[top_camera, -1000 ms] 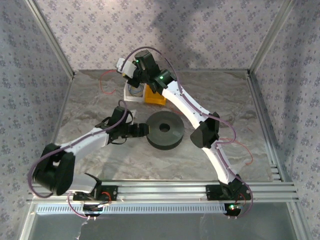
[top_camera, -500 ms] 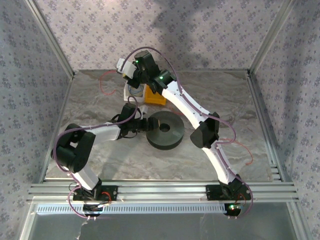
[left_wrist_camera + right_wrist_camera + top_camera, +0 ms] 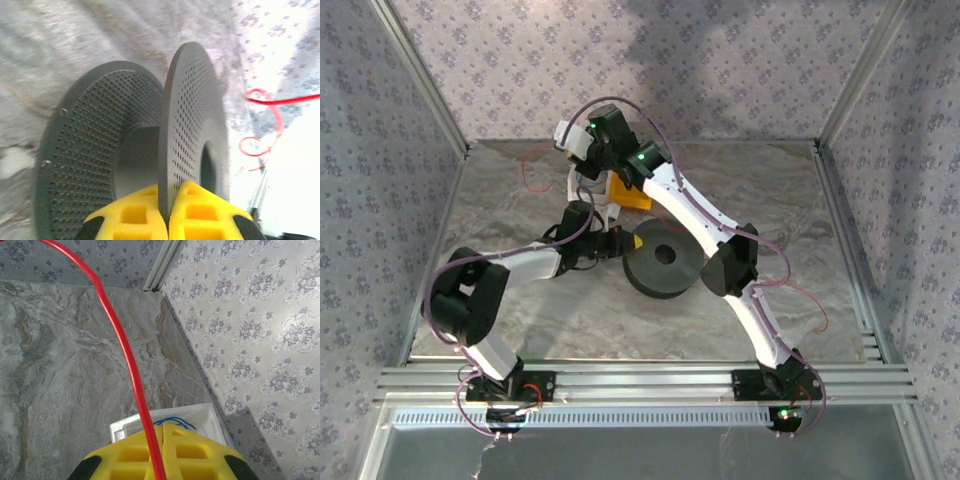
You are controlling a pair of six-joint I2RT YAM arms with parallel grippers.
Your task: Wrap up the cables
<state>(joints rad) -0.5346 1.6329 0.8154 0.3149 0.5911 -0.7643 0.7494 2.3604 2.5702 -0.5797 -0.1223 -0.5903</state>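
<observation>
The spool (image 3: 663, 258) was held tipped up by one flange between the left fingers (image 3: 135, 220), and the red cable (image 3: 125, 350) was pinched between the right fingers (image 3: 195, 455) at the back of the tabletop (image 3: 520, 300), seemingly so its groove could be wound

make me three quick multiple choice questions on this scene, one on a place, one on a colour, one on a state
1. Where does the red cable run in the right wrist view?
A) between the fingers of the right gripper
B) round the left arm
C) taped to the wall

2. What colour are both grippers' fingers?
A) blue
B) yellow
C) green

3. How is the left gripper?
A) open above the table
B) shut on the cable
C) shut on a spool flange

Answers:
1 A, the cable passes down between the two fingers.
2 B, both wrist views show yellow fingers.
3 C, its fingers pinch the perforated flange.
</observation>
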